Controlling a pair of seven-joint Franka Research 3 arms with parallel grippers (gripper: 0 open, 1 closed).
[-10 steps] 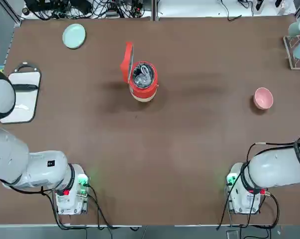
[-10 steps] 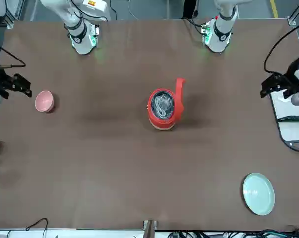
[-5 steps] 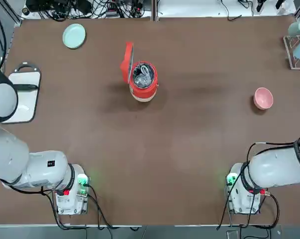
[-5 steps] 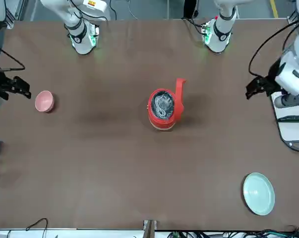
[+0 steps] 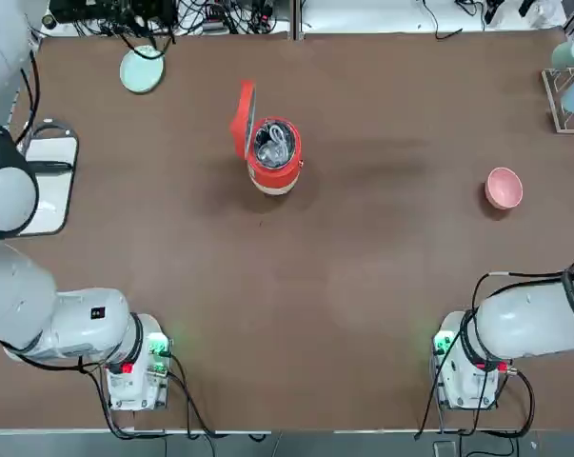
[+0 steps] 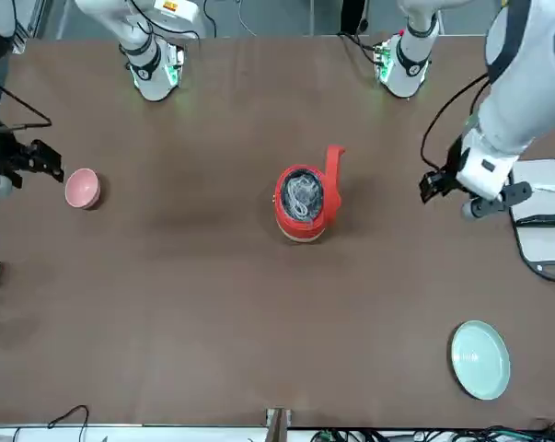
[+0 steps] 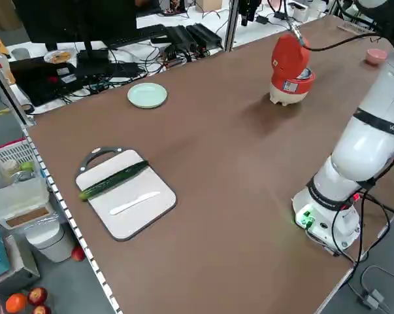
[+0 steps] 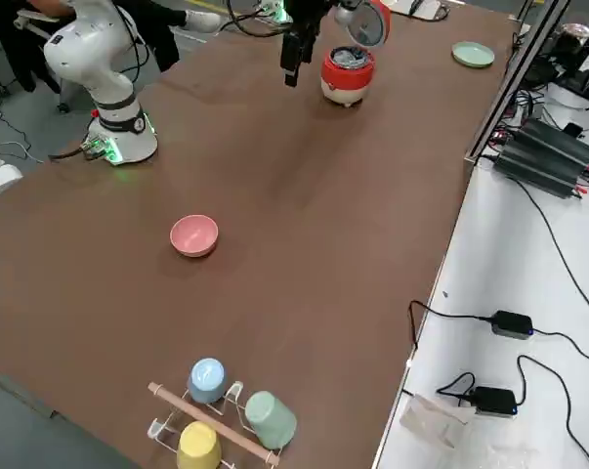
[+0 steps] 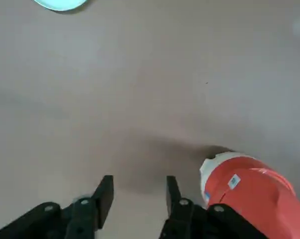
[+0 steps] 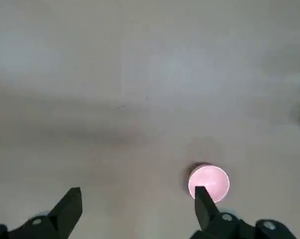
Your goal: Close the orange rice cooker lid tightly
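The orange rice cooker (image 5: 272, 160) stands at the table's far middle, its silvery pot uncovered. Its lid (image 5: 243, 118) stands upright on the hinge, on the robot's left side of the cooker. My left gripper (image 6: 432, 184) hangs above the table on the lid's side of the cooker (image 6: 301, 204), well apart from it. In the left wrist view its fingers (image 9: 104, 195) stand partly apart around nothing, with the cooker off to one side. My right gripper (image 6: 40, 162) is open near the pink bowl, far from the cooker.
A pale green plate (image 5: 141, 69) lies at the far left. A cutting board (image 5: 41, 181) with a cucumber and a knife sits at the left edge. The pink bowl (image 5: 504, 187) is at the right, and a cup rack (image 5: 572, 81) stands at the far right corner.
My left gripper has swung from above the cutting board toward the cooker's lid side, and its fingers have drawn closer together. The right gripper has hardly moved.
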